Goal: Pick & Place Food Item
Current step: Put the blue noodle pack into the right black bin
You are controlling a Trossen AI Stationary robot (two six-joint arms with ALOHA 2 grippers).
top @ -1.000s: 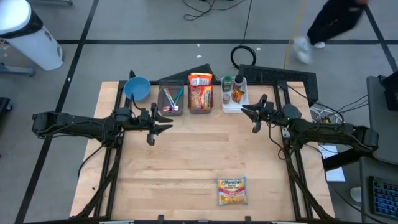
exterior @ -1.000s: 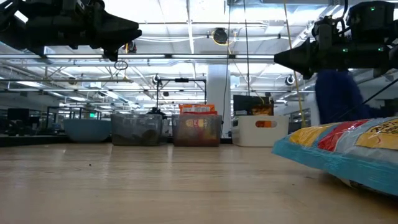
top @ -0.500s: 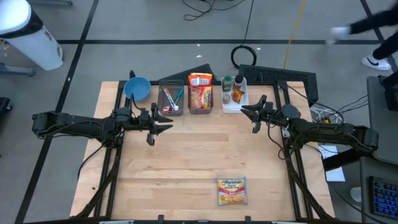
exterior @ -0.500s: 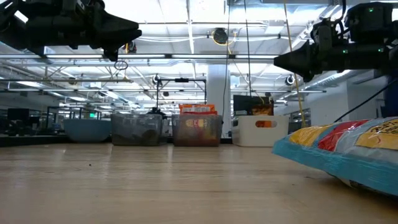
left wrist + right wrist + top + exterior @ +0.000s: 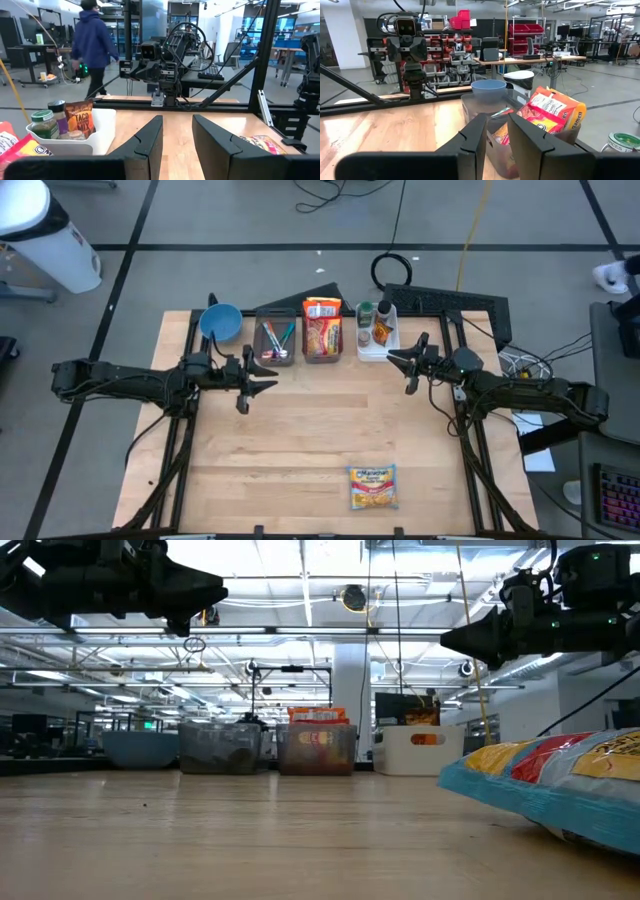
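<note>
A yellow and blue ramen packet [image 5: 373,486] lies flat on the wooden table near its near edge; it fills the right of the low view [image 5: 560,785] and shows in the left wrist view [image 5: 263,144]. My left gripper [image 5: 262,372] hovers open and empty above the table's far left part, its fingers [image 5: 177,140] apart. My right gripper [image 5: 402,365] hovers open and empty at the far right, beside the white tray; its fingers [image 5: 496,140] are apart.
Along the far edge stand a blue bowl [image 5: 220,322], a clear bin of pens [image 5: 275,339], a clear bin of ramen packets [image 5: 322,333] and a white tray [image 5: 375,332] with jars and a taco mix packet [image 5: 79,118]. A person walks in the room behind [image 5: 94,45].
</note>
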